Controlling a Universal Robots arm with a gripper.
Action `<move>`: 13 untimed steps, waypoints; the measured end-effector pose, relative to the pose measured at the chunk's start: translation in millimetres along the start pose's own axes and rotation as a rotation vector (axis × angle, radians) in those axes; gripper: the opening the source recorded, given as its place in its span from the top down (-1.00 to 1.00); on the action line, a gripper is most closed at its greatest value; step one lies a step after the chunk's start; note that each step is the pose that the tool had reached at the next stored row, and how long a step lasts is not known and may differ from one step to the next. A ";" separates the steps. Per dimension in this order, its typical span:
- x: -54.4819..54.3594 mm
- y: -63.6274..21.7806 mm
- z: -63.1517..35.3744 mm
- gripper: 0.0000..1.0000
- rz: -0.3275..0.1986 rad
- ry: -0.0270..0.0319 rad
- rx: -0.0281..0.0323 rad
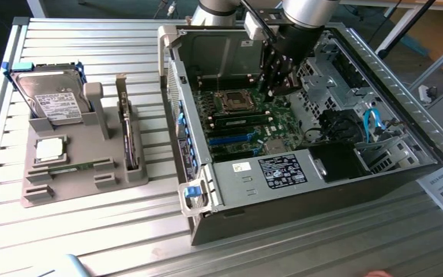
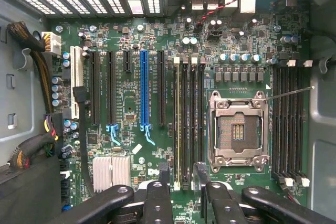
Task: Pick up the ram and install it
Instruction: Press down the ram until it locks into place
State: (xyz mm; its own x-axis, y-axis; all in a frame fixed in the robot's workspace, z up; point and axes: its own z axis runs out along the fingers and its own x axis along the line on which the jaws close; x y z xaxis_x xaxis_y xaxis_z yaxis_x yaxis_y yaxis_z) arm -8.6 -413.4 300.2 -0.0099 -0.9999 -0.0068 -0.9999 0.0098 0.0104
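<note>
Ext cam high, wide; wrist cam close above shared motherboard (image 1: 271, 124) (image 2: 128, 90).

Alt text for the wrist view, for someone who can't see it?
A computer motherboard seen straight on inside its case: an empty processor socket, long black memory slots, one blue slot. The robot's black fingers stand open.

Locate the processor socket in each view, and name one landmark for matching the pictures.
Exterior view: the processor socket sits on the motherboard inside the open computer case, above the blue expansion slot in the picture.
Wrist view: the processor socket lies between two banks of black memory slots.
Shared landmark: the blue expansion slot.
</note>
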 end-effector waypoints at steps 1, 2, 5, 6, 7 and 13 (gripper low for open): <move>0.0 0.0 0.0 0.36 0.000 0.0000 0.0000; 0.0 0.0 0.0 0.36 0.000 0.0000 0.0000; 0.0 0.0 0.0 0.40 0.000 0.0000 0.0000; 0.0 0.0 0.0 0.40 0.000 0.0000 0.0000; 0.0 0.0 0.0 0.53 0.000 0.0000 0.0000; 0.0 0.0 0.0 0.80 0.000 0.0000 0.0000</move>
State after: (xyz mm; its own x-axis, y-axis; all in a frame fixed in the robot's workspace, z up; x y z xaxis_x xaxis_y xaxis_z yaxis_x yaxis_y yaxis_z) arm -8.6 -413.4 300.2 -0.0099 -0.9999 -0.0068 -0.9999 0.0098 0.0104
